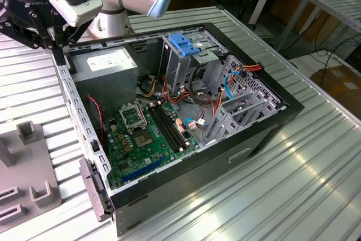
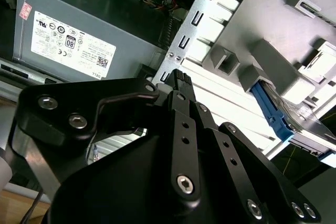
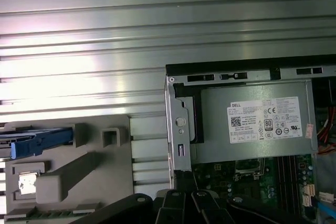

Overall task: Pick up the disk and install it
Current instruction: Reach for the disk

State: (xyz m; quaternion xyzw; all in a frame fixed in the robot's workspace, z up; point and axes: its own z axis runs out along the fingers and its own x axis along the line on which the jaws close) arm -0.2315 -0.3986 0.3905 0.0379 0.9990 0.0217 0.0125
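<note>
The disk [image 3: 35,142] rests on edge in a slot of the grey fixture [image 3: 68,171] beside the open computer case; one blue rail and a strip of silver metal show. In the second wrist view the disk [image 2: 274,115] sits at the fixture's far end, well apart from my fingertips. My gripper [image 2: 181,77] is shut with nothing in it. In the exterior view the gripper [image 1: 58,55] hangs over the case's corner by the power supply, at the exterior view's left. The black gripper [image 3: 184,203] is also in the first wrist view.
The open computer case [image 1: 285,105] lies on a slatted metal table [image 1: 316,173]. Inside are a grey power-supply box [image 1: 110,69], a green motherboard [image 1: 144,134], loose cables and a drive cage with a blue latch [image 1: 183,43]. The grey fixture [image 1: 25,187] lies at the exterior view's left.
</note>
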